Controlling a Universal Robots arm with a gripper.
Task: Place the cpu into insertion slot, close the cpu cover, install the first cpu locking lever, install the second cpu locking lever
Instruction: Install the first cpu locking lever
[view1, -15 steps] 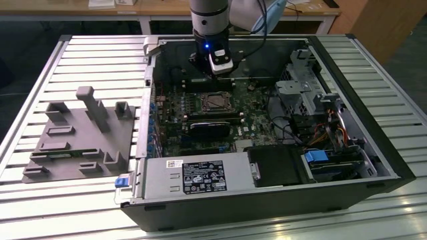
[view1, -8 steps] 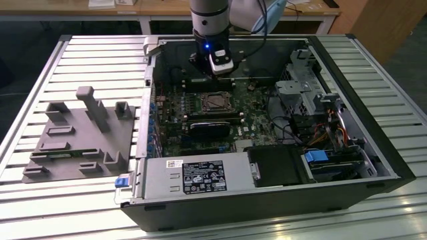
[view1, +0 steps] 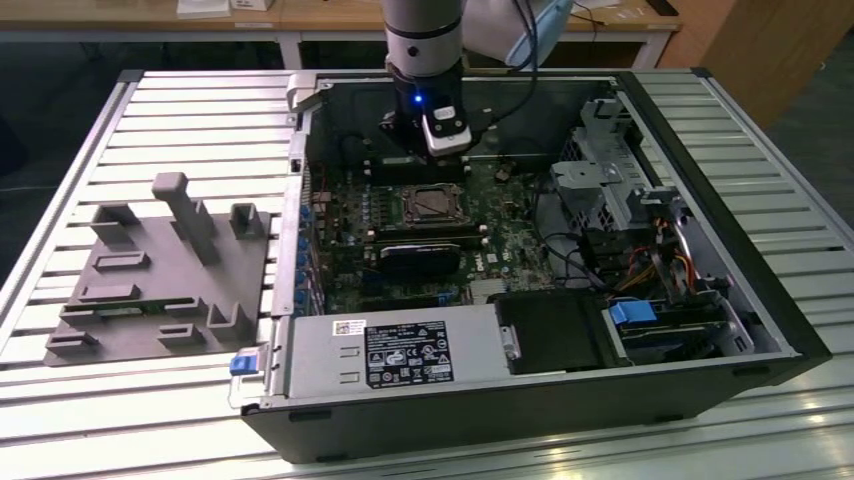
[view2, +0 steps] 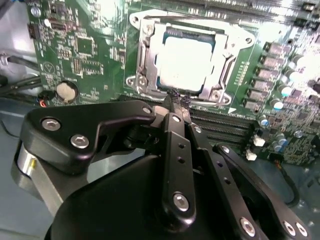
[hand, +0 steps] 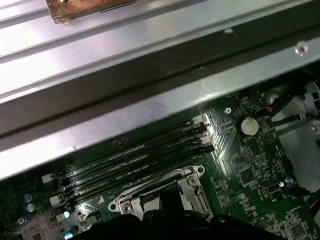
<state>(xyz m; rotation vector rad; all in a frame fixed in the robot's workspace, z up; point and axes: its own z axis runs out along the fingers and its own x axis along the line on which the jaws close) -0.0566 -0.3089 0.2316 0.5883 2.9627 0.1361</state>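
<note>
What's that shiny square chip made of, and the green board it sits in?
The chip looks like bare silvery metal on top: smooth and gleaming bright. The frame around it looks like metal too, shiny with bent edges. The green board seems a stiff sheet with a glossy green coat and tiny metal dots; its inside can't be told.

The arm (view1: 424, 40) stands vertical near the counter's (view1: 120, 420) far edge, wrist straight, with the gripper (view2: 176, 100) pointing down. In the second wrist view its black fingers (view2: 170, 145) are drawn together, tips meeting.
</note>
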